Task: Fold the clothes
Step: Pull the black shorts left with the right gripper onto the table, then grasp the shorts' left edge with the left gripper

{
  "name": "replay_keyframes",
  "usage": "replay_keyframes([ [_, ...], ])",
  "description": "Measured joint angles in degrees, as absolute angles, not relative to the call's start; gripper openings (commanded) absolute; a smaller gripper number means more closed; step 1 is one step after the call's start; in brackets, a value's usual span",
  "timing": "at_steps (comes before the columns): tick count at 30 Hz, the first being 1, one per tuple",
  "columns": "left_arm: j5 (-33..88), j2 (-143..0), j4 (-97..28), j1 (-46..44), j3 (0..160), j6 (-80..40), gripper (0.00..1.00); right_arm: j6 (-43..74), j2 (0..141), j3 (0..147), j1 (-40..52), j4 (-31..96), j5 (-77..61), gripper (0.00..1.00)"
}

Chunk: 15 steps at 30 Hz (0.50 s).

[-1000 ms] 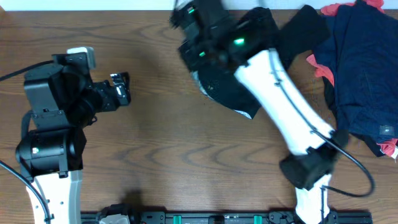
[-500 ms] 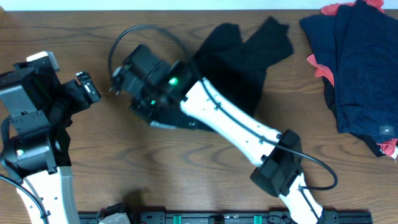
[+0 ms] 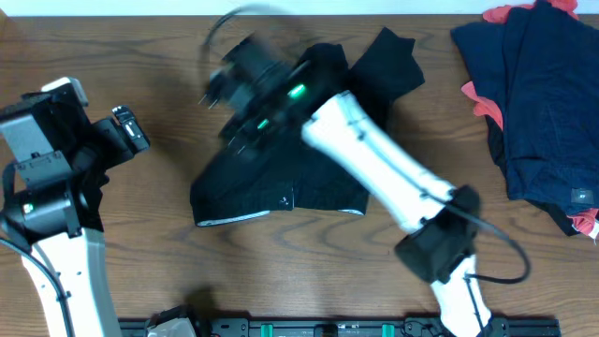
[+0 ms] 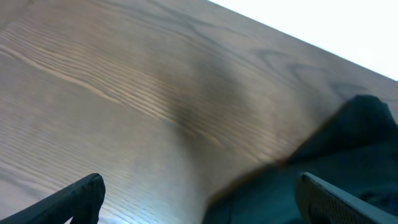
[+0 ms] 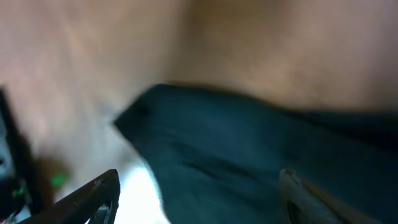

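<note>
The black shorts [image 3: 281, 183] lie spread at the table's middle, with a whitish waistband edge [image 3: 229, 220] toward the front left and one leg [image 3: 388, 61] reaching to the back. My right gripper [image 3: 217, 84], blurred, hovers over the shorts' back left corner. In the right wrist view its jaws [image 5: 199, 180] stand wide open above the black cloth [image 5: 249, 155], holding nothing. My left gripper [image 3: 131, 126] is open at the far left, apart from the shorts. Between its fingers [image 4: 200, 180] is bare wood, and the shorts' edge [image 4: 348, 149] shows to its right.
A pile of dark navy and red garments [image 3: 543, 103] lies at the back right corner. The wooden table [image 3: 140, 243] runs to a white back edge. A black rail [image 3: 328, 328] lines the front edge between the arm bases.
The right gripper dragged the shorts from the back right to the middle, then opened and let go. The shorts now lie flatter. The left arm drew back to the left.
</note>
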<state>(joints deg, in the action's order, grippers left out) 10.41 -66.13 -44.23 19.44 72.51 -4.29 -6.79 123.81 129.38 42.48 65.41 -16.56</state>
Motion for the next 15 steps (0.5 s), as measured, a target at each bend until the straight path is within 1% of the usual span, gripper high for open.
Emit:
replay_keyframes([
  [2, 13.1, -67.3, -44.8, 19.4, 72.5, -3.8, 0.98, -5.2, 122.1, 129.5, 37.0, 68.9, -16.2, 0.80],
  [5, 16.5, -69.2, -47.0, 18.2, 72.5, -1.5, 0.99, -3.8, 120.9, 129.7, 30.8, 76.4, -15.6, 0.89],
  [6, 17.1, -69.8, -48.3, 17.4, 72.5, -0.8, 0.94, -3.8, 120.7, 129.7, 29.3, 79.2, -15.6, 0.90],
  [7, 17.8, -70.4, -49.7, 16.5, 72.5, -0.1, 0.90, -3.8, 120.7, 129.4, 28.4, 81.1, -15.5, 0.91],
  [8, 18.3, -71.1, -51.3, 15.4, 72.5, 0.5, 0.89, -3.8, 120.7, 128.8, 27.8, 82.6, -15.5, 0.91],
  [15, 19.9, -72.4, -61.6, 7.4, 72.5, 2.1, 0.90, -3.4, 120.7, 119.5, 27.9, 86.3, -15.9, 0.90],
])
